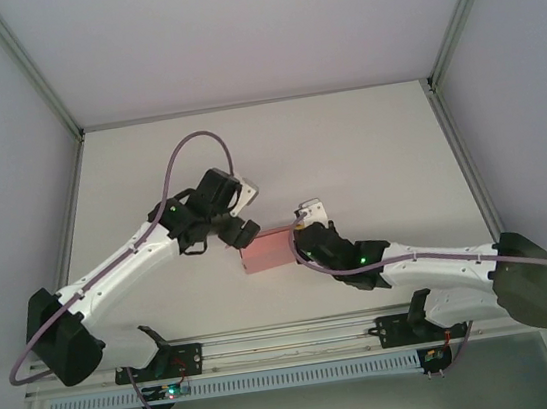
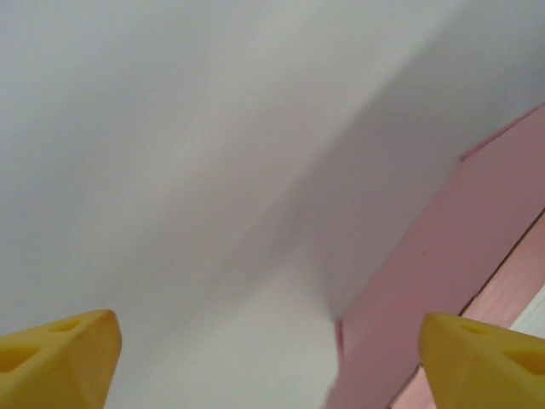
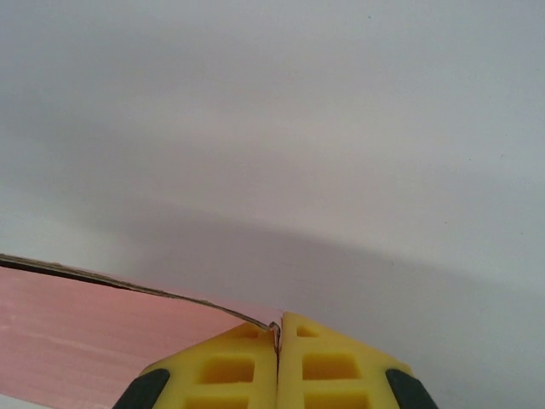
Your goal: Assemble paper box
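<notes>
box (image 1: pixel 268 252): a pink card piece is seen held up by the right gripper, towards the white table's near edge and between the two grippers.
box contents: the inside cannot be made out. From above, two pink panels meeting at a fold are presented.
box shape: it is roughly rectangular in the top view, with its long side set slightly askew to the table's front edge.
box surface, left wrist view: a long pale pink panel runs diagonally up the right side. An angled cut is seen at its upper end, and a crease separates it from a further pink strip. The view is blurred, so finer detail is left unsaid.
box surface, right wrist view: a pink face with faint lengthwise ribbing is shown. It is bounded by a thin dark edge that curves down to the fingertips.
left gripper (image 2: pixel 272 366): the jaws are spread wide, with one yellow fingertip (image 2: pixel 60 358) at each lower corner of its view. Nothing is gripped between them. The right-hand tip is seen over the pink panel, but whether it is touched cannot be told.
right gripper (image 3: pixel 278 354): the yellow pads (image 3: pixel 230 371) are pressed together, and the thin edge of the box is pinched between them at a corner.
</notes>
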Controlling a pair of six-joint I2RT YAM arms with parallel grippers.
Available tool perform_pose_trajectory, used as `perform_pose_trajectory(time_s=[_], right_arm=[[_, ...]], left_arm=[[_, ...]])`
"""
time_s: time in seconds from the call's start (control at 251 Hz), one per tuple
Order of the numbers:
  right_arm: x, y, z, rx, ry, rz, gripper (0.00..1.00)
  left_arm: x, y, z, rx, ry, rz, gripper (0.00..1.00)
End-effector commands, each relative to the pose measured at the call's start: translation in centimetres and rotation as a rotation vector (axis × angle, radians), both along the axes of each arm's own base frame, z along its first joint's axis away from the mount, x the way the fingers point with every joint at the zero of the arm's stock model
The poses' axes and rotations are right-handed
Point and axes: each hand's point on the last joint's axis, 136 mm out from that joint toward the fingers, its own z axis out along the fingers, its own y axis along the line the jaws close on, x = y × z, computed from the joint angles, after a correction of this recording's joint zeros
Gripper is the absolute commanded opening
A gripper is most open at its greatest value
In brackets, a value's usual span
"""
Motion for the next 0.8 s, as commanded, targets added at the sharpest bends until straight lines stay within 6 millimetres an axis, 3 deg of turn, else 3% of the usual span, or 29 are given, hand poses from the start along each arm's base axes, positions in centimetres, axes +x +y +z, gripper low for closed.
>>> perform_pose_trajectory(time_s=[0.0,0.255,0.523,0.682,0.794], right_arm=[[-1.0,-0.8,-2.4,-0.121,0.060,0.013,0.00],[-1.1,-0.5,-2.5,-0.131,0.065,0.037,0.00],[-1.2,-0.3,-2.9,-0.151,0.082,0.045,0.00],[-1.3,-0.3,-3.0,-0.165,0.090,0.061,0.00],[-1.3,-0.1,-3.0,-0.161,0.091,0.076,0.00]], left_arm=[[-2.1,1.2,-1.3,-0.051,0.093,0.129,0.84],[-2.6,2.1,-2.6,-0.066,0.094,0.151,0.59],[-3.1,1.6,-3.8,-0.051,0.143,0.112,0.58],[-2.7,2.2,-2.1,-0.060,0.075,0.099,0.70],[-2.3,2.5,-1.5,-0.139,0.055,0.097,0.66]])
